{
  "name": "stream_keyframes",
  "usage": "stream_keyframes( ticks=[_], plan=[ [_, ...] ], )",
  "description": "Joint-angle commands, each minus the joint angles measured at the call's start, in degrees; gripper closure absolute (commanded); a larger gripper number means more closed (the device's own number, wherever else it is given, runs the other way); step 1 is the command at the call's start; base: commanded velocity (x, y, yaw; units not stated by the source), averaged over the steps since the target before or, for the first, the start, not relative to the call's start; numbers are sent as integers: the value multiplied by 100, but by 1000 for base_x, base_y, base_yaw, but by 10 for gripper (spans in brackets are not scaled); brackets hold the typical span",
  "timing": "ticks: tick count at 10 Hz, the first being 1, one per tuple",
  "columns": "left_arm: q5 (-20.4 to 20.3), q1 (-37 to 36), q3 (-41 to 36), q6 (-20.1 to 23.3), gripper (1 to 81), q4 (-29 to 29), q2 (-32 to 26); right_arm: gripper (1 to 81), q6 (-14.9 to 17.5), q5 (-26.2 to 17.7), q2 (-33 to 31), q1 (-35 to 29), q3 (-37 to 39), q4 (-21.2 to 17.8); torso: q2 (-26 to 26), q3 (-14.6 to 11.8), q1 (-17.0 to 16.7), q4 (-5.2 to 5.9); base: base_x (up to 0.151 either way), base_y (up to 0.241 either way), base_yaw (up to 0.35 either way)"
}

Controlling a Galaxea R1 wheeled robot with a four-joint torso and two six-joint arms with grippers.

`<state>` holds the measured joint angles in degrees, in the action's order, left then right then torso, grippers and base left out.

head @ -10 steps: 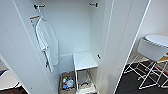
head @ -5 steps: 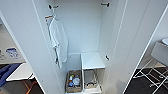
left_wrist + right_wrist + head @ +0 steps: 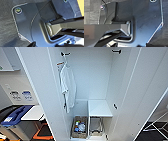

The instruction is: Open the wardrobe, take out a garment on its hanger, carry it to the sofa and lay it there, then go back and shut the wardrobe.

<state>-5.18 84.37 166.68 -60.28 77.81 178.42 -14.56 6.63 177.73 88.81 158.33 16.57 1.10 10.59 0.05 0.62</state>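
Standing open, the tall white wardrobe [image 3: 140, 92] is seen from above, both flat doors swung wide. A plain white short-sleeved T-shirt [image 3: 67, 88] is hung inside near a black peg [image 3: 65, 54], above a low white shelf [image 3: 99, 108] and a basket [image 3: 79, 127]. No maroon garment is seen. Both arms' fingers are open. The white T-shirt could be mistaken for the garment.

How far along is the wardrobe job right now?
Not done yet: the wardrobe stands open, both doors swung wide, and no maroon garment hangs inside. A white shirt hangs on the left, with a basket on the floor below. In hand: nothing that can be seen. Left: closing the doors. Whether the garment reached the sofa cannot be told.
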Motion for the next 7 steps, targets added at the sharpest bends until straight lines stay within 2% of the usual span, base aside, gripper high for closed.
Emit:
stream_keyframes(
  ticks=[1,7],
  plan=[
    [246,-171,31,8,10,50,27,10,14,-285,90,-122,-40,48,0,0,0,0,0,0,159],
    [246,-171,31,-19,10,23,36,10,14,-285,90,-104,-49,57,0,0,0,0,0,0,18]
  ],
)
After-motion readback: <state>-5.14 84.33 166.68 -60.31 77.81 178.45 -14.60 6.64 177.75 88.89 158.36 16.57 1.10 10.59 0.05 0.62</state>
